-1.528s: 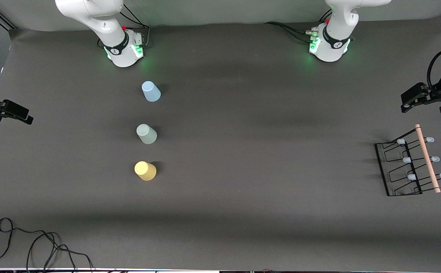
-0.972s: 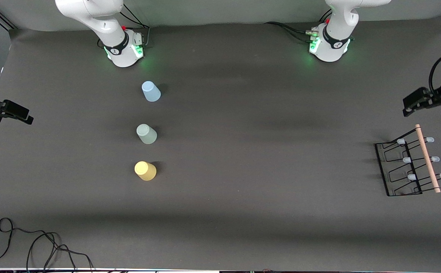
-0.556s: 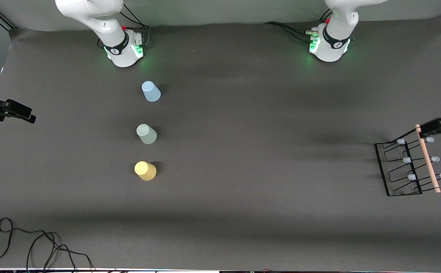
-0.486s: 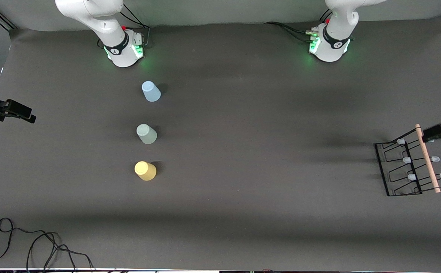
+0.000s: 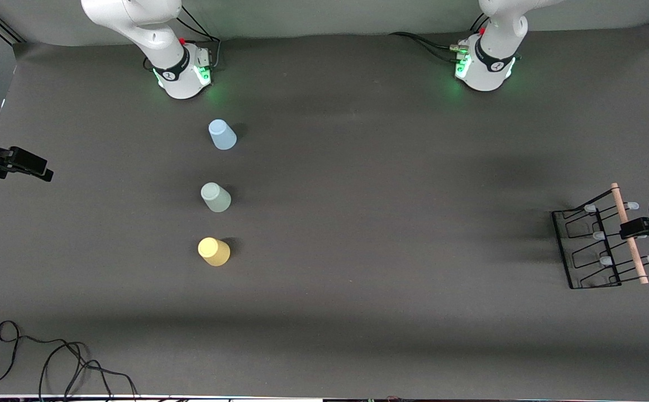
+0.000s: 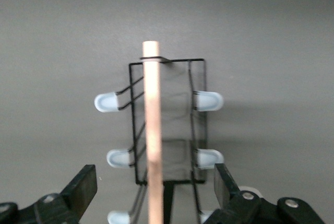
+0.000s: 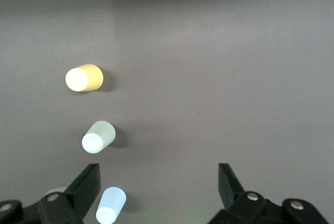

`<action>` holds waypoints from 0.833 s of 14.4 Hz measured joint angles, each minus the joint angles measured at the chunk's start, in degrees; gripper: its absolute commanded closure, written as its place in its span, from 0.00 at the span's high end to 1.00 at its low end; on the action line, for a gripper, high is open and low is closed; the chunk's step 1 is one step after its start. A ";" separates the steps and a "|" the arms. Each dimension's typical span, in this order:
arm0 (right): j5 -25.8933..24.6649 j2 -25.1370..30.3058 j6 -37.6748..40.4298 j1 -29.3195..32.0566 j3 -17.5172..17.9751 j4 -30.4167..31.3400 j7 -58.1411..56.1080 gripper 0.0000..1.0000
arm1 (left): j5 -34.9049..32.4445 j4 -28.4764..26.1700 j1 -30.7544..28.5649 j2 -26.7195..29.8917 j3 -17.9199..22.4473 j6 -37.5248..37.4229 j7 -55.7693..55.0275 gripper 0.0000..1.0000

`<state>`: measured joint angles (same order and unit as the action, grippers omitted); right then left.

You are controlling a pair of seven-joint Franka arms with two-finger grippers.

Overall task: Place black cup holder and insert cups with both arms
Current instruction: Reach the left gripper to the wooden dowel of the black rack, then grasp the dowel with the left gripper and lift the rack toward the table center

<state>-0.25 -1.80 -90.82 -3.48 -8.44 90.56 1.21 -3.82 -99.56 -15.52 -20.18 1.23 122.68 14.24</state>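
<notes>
We judge the task barely begun: the black cup holder sits untouched at the left arm's end of the surface, our left end effector spread open over its wooden handle. The blue cup, green cup and yellow cup stand uninserted near the right arm's base, while the right end effector waits open.

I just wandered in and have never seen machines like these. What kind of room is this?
Most likely a robot test lab. Two white arms are bolted to a table under a dark cloth, loose cables trail at its edge, and only practice props are out: three plastic cups and a black cup holder.
</notes>
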 measured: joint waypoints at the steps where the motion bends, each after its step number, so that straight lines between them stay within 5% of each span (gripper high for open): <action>1: 0.00 0.00 0.00 0.00 0.00 0.00 0.00 1.00 | 0.00 -1.36 -0.52 -0.06 0.00 1.60 0.63 0.82; 2: 0.00 0.00 0.00 0.00 0.00 0.00 0.00 1.00 | 0.00 -2.36 -0.79 -0.11 -0.01 2.26 0.91 0.45; 3: 0.00 0.00 0.00 0.00 0.00 0.00 0.00 1.00 | 0.00 -3.04 -0.86 -0.21 -0.02 2.47 0.99 0.19; 4: 0.00 0.00 0.00 0.00 0.00 0.00 0.00 1.00 | 0.00 -3.53 -0.86 -0.38 -0.09 2.57 1.01 0.04; 12: 0.00 0.00 0.01 0.00 0.00 0.00 0.00 1.00 | 0.00 -3.54 -0.83 -1.31 -0.50 2.60 1.03 0.00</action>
<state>-0.25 -1.80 -90.81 -3.48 -8.44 90.56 1.22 -3.82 -103.10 -16.35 -21.49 0.73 125.28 15.27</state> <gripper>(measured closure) 0.000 0.841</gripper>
